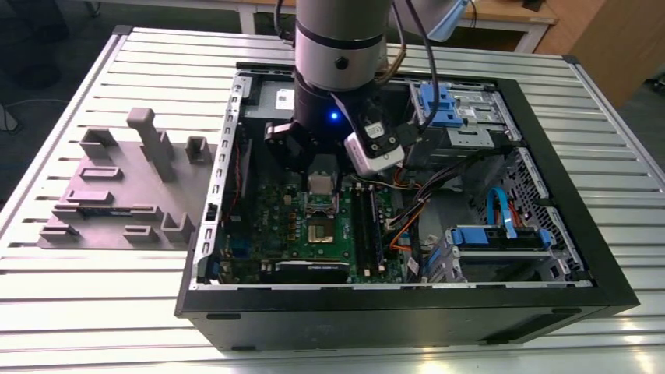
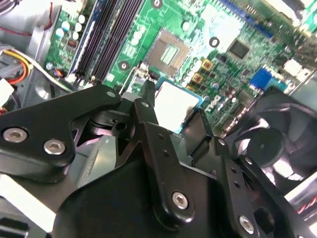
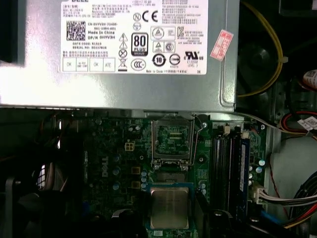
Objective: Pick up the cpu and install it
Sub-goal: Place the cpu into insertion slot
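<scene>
Desk slats carry one grey moulded tray at the exterior view's left, then one open computer case with the arm reaching inside. Two black fingers are closed on the single cpu, one at each edge, holding it over the motherboard near one empty socket. The first wrist view gives a labelled grey box; the second wrist view gives one black fan.

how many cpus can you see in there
1: the cpu, held in the gripper just above the green motherboard, near the empty socket.
</scene>
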Robot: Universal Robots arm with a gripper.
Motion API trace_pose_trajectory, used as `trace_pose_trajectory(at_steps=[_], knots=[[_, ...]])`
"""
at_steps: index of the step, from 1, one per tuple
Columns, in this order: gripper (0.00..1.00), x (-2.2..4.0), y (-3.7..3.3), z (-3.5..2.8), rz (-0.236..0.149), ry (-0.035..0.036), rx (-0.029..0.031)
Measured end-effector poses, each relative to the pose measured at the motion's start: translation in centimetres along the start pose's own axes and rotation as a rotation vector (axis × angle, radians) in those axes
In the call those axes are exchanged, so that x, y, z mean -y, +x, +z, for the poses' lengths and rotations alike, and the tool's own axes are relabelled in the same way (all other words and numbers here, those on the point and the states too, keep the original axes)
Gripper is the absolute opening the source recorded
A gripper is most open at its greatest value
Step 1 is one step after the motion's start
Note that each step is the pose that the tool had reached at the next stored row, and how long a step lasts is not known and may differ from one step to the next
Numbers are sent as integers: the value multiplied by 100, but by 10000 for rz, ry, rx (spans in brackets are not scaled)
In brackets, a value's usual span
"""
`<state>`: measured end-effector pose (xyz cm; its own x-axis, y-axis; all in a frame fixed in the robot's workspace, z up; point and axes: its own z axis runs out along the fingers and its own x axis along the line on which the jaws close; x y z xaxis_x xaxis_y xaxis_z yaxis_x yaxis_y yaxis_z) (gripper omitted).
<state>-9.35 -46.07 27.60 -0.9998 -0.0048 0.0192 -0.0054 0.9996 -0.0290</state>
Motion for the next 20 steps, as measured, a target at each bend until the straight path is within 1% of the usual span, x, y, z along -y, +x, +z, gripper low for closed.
trace_pose_trajectory(at_steps=[2, 3, 11, 16, 20], knots=[[47, 42, 0, 11, 0, -1, 0], [47, 50, -1, 20, -1, -3, 1], [47, 54, -59, 98, -21, 0, 0], [47, 83, -64, 189, -20, 0, 1], [47, 137, -71, 251, 1, -1, 0]])
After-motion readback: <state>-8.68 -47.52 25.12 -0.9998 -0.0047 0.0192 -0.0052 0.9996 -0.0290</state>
